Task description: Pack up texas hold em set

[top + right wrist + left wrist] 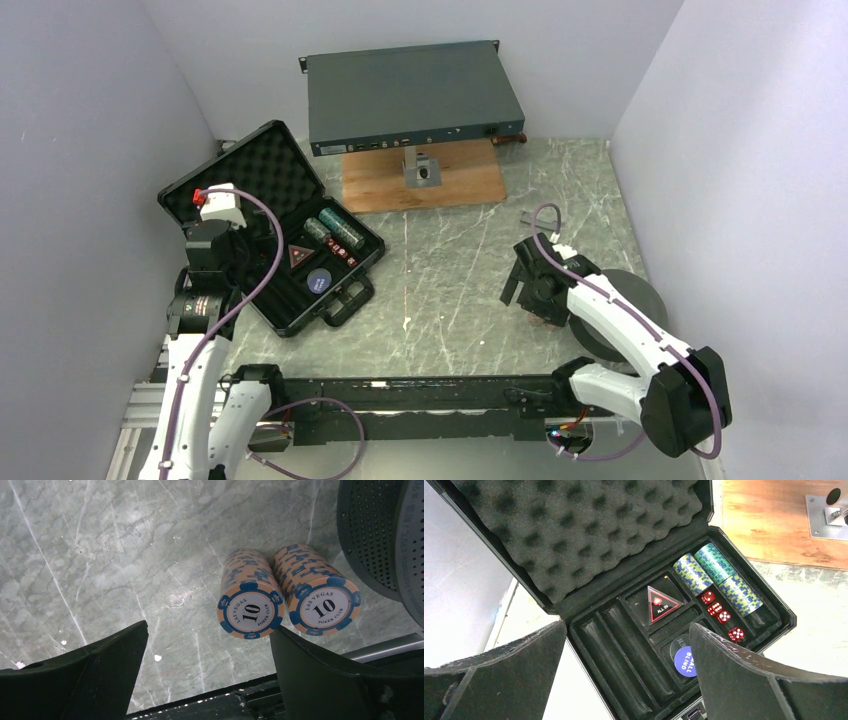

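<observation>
poker case (262,170) open, long axis diagonal, handle (350,298) facing near-right.

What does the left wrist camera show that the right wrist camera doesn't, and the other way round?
Only left wrist: the open black case with egg-crate foam lining, green-and-blue chip stacks, four red dice, the ALL IN triangle and a blue blind disc. Only right wrist: two orange 10 chip stacks standing upright, side by side, by a dark perforated ring. Both: the marble tabletop.
</observation>
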Motion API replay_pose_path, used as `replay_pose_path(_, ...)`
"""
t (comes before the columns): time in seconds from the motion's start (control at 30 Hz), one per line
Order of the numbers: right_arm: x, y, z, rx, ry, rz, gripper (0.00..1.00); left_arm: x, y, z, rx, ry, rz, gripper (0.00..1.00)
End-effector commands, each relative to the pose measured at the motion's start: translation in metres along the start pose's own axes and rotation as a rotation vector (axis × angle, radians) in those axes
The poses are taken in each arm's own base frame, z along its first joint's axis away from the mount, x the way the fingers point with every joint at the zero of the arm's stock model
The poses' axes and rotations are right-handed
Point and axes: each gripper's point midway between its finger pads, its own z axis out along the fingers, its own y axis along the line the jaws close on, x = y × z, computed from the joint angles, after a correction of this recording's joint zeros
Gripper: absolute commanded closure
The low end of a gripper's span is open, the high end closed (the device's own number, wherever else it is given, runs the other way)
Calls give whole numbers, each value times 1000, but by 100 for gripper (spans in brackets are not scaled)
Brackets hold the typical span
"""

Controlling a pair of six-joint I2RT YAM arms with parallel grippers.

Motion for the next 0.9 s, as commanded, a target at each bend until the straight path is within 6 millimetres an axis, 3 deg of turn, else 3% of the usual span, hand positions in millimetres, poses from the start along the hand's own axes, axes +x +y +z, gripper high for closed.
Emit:
replay_pose_path(0.0, -9, 2, 5, 7, -44, 21, 6, -11, -6, 0, 30, -39, 10, 0)
replay_pose_path(0.37, -29, -8, 23, 63, -93, 33, 16, -10, -5, 1, 25, -38, 14, 0)
replay_pose_path(0.7, -25, -12, 24, 81, -68, 28, 28, -9, -5, 1, 22, -34, 16, 0)
replay_pose_path(0.87, -21, -11, 24, 73, -50, 28, 43, -9, -4, 2, 20, -34, 17, 0)
